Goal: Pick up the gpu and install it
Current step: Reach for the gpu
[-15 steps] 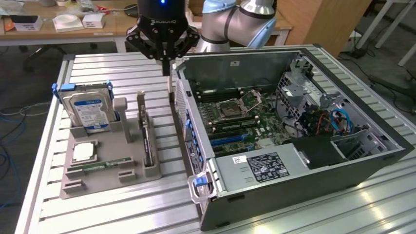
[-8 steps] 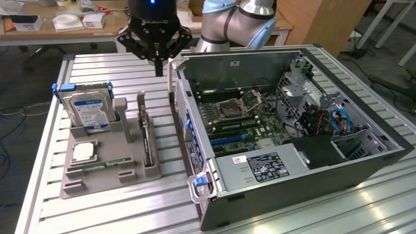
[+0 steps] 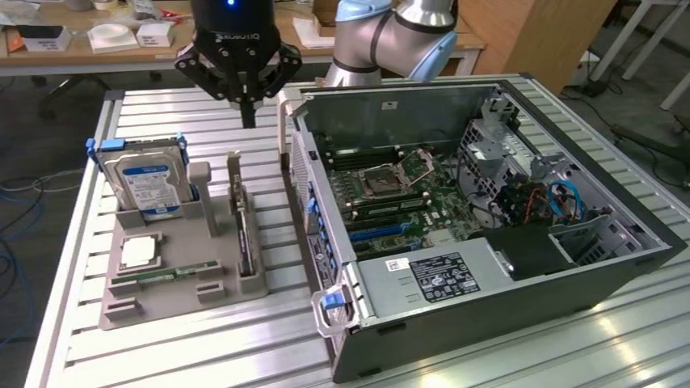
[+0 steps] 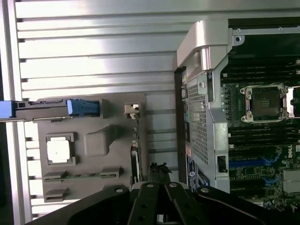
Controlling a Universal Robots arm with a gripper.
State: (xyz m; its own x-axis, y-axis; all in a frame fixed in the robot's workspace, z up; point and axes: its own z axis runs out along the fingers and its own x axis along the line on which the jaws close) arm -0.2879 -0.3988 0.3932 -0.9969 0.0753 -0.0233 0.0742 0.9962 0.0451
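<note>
Currently | gripper [image 3: 248,121]: fingers pressed together, holding nothing, hovering over far end of grey holder [image 3: 161,301] | gpu [image 3: 241,222]: upright on edge in holder, between hard drive [image 3: 151,182] and open computer case [image 3: 464,323], apart from gripper

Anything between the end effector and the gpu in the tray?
Nothing visible. The end effector hangs in open air above the gpu, which stands on edge in the grey tray, apart from the hard drive.

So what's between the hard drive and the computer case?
The gpu, standing on edge in the grey tray, as the exterior view shows.
</note>
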